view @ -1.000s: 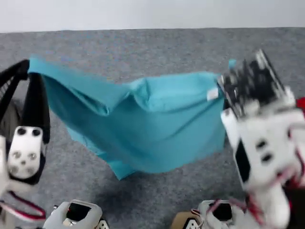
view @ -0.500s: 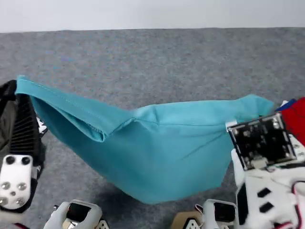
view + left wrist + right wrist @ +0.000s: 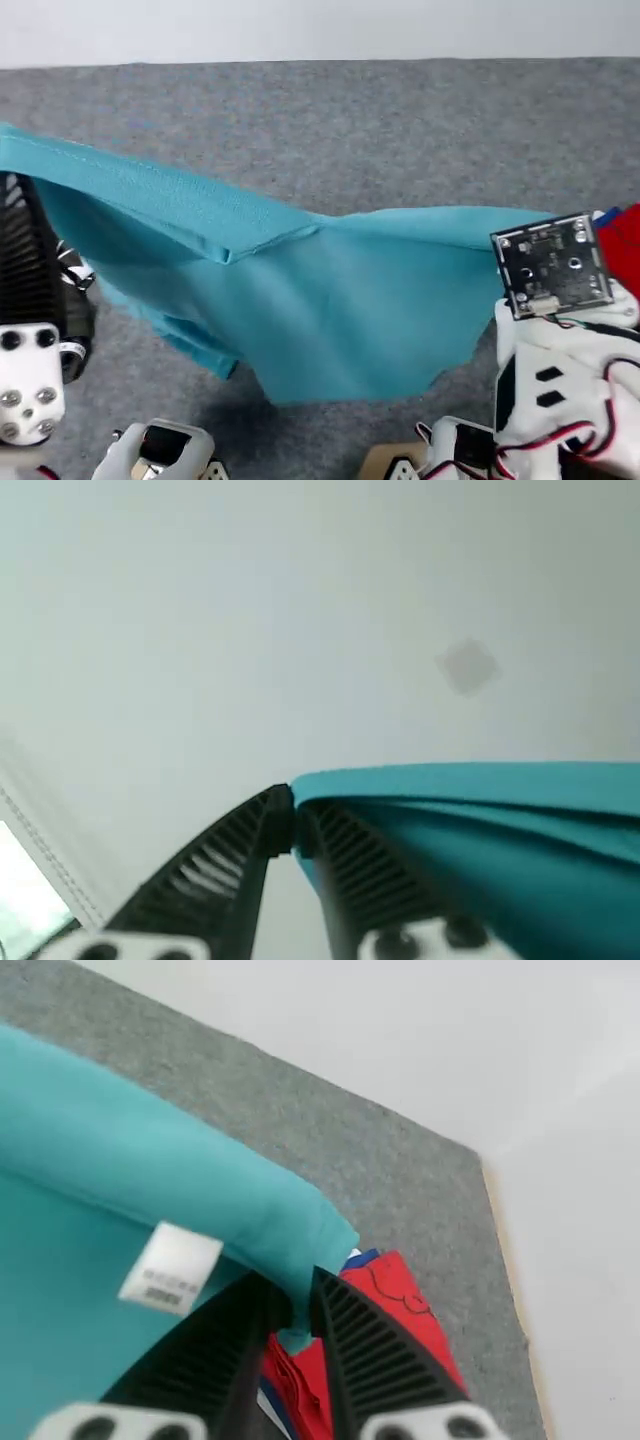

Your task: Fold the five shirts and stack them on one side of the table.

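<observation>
right wrist view: end effector (image 3: 295, 1305) clamps shirt (image 3: 120, 1160) edge.

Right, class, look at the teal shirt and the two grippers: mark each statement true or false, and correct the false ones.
1. The left gripper and the right gripper both hold the teal shirt. True.
2. The teal shirt lies folded flat on the table. False: it hangs spread out between the two grippers, over the table.
3. A red cloth lies near the right gripper. True.
4. The shirt's label is black. False: it is white.
5. The left gripper is open and empty. False: it is shut on the shirt's edge.
</observation>
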`<state>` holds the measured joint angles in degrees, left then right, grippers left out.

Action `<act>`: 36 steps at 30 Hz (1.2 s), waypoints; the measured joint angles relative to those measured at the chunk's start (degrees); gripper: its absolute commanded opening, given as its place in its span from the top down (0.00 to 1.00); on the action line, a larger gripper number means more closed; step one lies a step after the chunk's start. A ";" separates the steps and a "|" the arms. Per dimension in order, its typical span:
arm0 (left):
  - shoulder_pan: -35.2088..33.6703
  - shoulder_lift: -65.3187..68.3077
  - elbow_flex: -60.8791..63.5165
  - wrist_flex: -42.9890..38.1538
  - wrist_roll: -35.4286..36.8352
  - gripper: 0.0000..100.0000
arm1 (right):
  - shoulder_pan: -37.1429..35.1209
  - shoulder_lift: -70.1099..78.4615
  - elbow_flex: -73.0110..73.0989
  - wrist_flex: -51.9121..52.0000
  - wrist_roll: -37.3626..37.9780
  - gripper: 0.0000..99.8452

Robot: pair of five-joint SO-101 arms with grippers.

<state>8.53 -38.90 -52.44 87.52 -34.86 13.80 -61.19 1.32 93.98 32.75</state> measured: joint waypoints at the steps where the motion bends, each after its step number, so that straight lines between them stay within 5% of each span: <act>1: 0.09 0.00 0.00 -0.62 -0.88 1.00 | 0.00 0.00 0.26 0.00 0.00 0.99; 11: 0.09 0.00 1.14 3.60 -2.37 1.00 | 0.00 0.09 3.96 -4.13 0.00 0.99; 21: 0.18 0.00 21.98 9.49 -1.58 1.00 | -1.85 0.18 17.58 -15.21 0.00 0.99; 26: -2.90 0.70 38.33 0.00 2.20 1.00 | -6.33 1.32 28.75 -26.02 0.00 0.99; 36: -10.99 11.60 68.48 -33.41 5.10 1.00 | -6.59 21.36 34.99 -51.52 0.00 0.99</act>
<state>-2.46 -27.30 16.04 54.11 -29.76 7.21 -39.82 36.31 42.46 32.75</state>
